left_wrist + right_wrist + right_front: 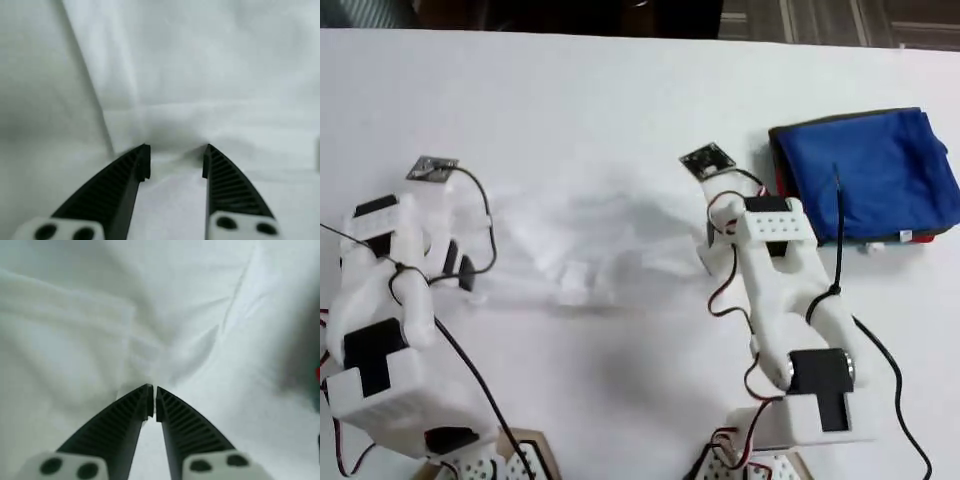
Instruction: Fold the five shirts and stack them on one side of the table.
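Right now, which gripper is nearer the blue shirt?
Right. The right gripper is on the white shirt at the end toward the blue shirt; the left gripper at the opposite end.

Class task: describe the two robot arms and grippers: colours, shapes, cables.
The left arm and right arm are white, blocky segments with black motor housings. Thin black and red cables loop along them. The left gripper and right gripper have black, ribbed, tapering fingers on white bases.

The high camera looked down over the whole table (620,400) from far up. Each wrist camera faced the white shirt (590,235) from very close. All three views shared that shirt.
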You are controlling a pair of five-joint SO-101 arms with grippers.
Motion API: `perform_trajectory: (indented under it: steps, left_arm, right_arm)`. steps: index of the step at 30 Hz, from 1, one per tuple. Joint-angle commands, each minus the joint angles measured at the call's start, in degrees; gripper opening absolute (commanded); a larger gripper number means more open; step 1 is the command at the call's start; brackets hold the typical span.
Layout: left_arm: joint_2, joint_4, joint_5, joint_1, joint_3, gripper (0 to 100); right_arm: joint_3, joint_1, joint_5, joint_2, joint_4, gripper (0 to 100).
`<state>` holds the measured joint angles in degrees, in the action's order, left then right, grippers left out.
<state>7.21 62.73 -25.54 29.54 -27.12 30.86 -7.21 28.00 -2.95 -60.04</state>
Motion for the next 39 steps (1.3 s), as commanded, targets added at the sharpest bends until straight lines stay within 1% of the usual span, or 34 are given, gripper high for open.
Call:
perform_trajectory:
  steps: [1,4,7,9,11,16,19,23,30,34,38,39]
  left_arm:
    - [-0.3,3.2,-0.4,0.6,3.6,19]
    - [-0.3,7.4,-0.2,0.6,7.9,19]
    - [-0.3,10.5,-0.1,0.6,11.6,19]
    - [-0.3,12.1,0.0,0.7,13.8,19]
    - [-0.3,13.4,0.0,0.9,16.0,19]
    - [0.1,13.2,0.0,3.1,18.9,19]
    - [0.1,13.2,-0.1,5.3,18.9,19]
    - [0.1,13.2,-0.1,7.3,18.9,19]
    - [0.1,13.2,-0.1,9.0,18.9,19]
    - [0.1,13.2,-0.1,8.9,18.9,19]
    - [0.1,12.6,0.4,8.9,19.0,19]
    - [0.1,11.4,1.8,8.9,19.0,19]
  right_arm:
    - [-3.5,-2.3,0.3,-10.5,-3.6,2.0]
    - [-3.3,-8.7,0.0,-18.2,-6.0,2.0]
    - [-1.5,-16.6,-4.5,-20.0,-6.1,2.0]
    - [-0.6,-20.7,-8.4,-18.0,-4.2,2.0]
    - [-0.5,-23.8,-10.7,-14.7,-1.6,2.0]
    - [-1.5,-28.6,-11.1,-3.9,3.5,2.0]
    - [-5.3,-30.2,-11.1,0.8,3.6,2.0]
    - [-11.3,-30.5,-11.3,6.7,3.8,2.0]
    - [-18.7,-29.2,-11.1,17.5,3.5,2.0]
    - [-20.0,-28.5,-11.1,14.6,-0.6,2.0]
    - [-21.0,-26.8,-11.1,2.7,-7.8,2.0]
    - [-20.9,-26.2,-11.0,-1.2,-8.9,2.0]
